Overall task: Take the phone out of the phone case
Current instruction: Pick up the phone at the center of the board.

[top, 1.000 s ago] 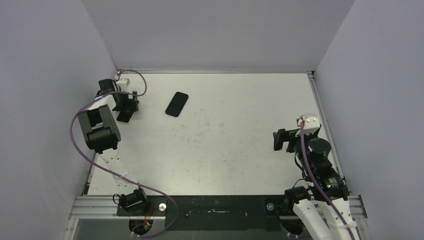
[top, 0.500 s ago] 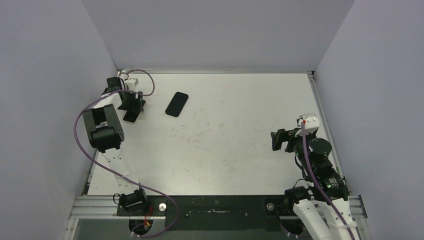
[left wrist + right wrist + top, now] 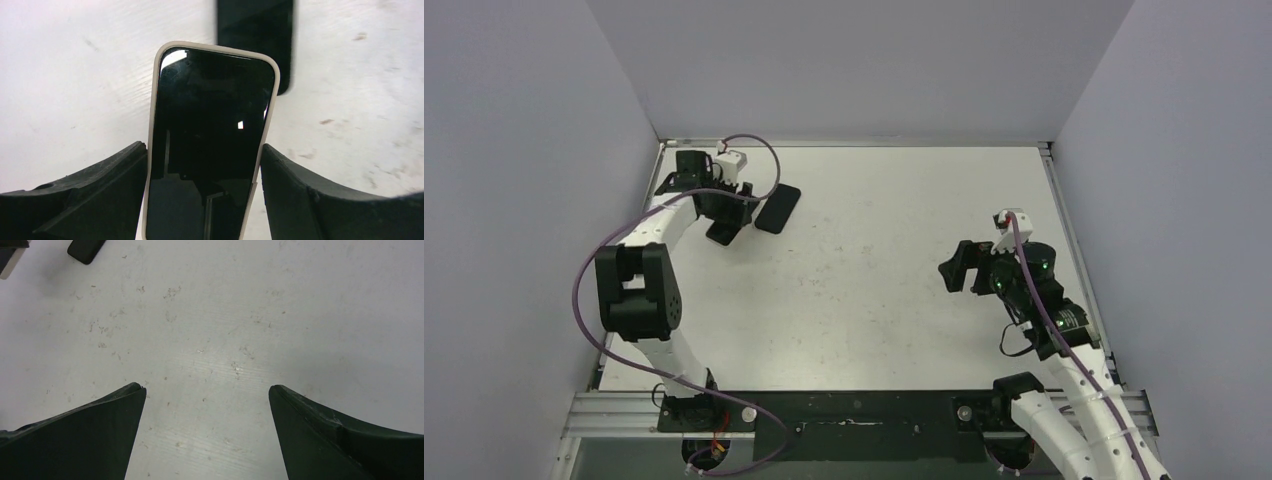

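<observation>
White table (image 3: 75, 75): cased phone (image 3: 212, 115) clamped btwn left pincer (image 3: 204, 150) jaws.

scuffed white table (image 3: 874, 300) bears one flat black slab (image 3: 777, 208)

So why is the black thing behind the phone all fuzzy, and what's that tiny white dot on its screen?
Left wrist view: the phone sits close and sharp, while the black slab behind it is blurred; the dot looks like a light mirrored in the glossy screen. Right wrist view: the table specks are crisp. Top external view: even light, only soft shadows.
</observation>
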You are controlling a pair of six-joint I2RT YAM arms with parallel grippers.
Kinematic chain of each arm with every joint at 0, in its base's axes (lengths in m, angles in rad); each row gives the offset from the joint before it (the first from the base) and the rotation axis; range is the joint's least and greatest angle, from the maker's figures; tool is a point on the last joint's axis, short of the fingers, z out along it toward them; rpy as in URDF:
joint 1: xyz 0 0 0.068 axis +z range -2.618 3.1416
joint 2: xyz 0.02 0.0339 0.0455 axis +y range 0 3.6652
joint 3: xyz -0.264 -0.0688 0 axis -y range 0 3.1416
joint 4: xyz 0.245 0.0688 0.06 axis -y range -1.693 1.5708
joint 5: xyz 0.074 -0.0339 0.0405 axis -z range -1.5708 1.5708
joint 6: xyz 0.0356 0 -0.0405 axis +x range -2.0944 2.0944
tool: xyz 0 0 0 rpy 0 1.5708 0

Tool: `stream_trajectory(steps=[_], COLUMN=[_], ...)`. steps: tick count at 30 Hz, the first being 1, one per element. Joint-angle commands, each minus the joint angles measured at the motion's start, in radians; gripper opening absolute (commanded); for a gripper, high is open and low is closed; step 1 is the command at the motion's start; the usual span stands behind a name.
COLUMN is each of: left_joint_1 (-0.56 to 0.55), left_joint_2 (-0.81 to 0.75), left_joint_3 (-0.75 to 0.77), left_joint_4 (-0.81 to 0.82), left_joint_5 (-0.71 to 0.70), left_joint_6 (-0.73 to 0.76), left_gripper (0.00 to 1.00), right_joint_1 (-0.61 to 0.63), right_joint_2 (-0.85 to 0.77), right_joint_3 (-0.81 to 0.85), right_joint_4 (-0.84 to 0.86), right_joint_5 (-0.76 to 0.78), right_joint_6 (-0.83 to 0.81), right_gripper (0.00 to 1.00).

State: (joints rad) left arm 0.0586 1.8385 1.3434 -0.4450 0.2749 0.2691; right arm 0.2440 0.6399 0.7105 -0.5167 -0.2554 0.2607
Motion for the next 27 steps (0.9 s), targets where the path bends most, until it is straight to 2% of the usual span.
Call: stream_trajectory(steps=[1, 4, 10, 19, 22, 27], left_joint_1=[-0.102, -0.178, -0.310, -0.539, -0.631, -0.759], left_joint_2=[-0.227, -0.336, -0.518, -0.687, -0.732, -0.745], left_joint_3=[-0.041, -0.102, -0.228, -0.416, -0.470, -0.470], left_joint_4=[0.055, 0.057, 0.070, 0.179, 0.230, 0.269], left_joint_5=[0.069, 0.065, 0.083, 0.154, 0.116, 0.039], left_joint_6=[0.011, 0.046, 0.107, 0.269, 0.344, 0.422], left_gripper=[0.00, 0.00, 0.00, 0.00, 0.00, 0.00], right_joint_1=[0.007, 0.008, 0.008, 0.015, 0.026, 0.109], right_joint_2=[0.085, 0.114, 0.091, 0.223, 0.294, 0.422], right_joint_3=[0.081, 0.098, 0.143, 0.210, 0.245, 0.312], right_joint_4=[-0.030, -0.047, -0.058, -0.009, 0.017, 0.034], right_joint_5=[-0.017, -0.086, -0.111, -0.390, -0.479, -0.504], right_joint_6=[0.137, 0.124, 0.115, 0.182, 0.210, 0.232], right_gripper=[1.00, 1.00, 1.00, 1.00, 1.00, 0.99])
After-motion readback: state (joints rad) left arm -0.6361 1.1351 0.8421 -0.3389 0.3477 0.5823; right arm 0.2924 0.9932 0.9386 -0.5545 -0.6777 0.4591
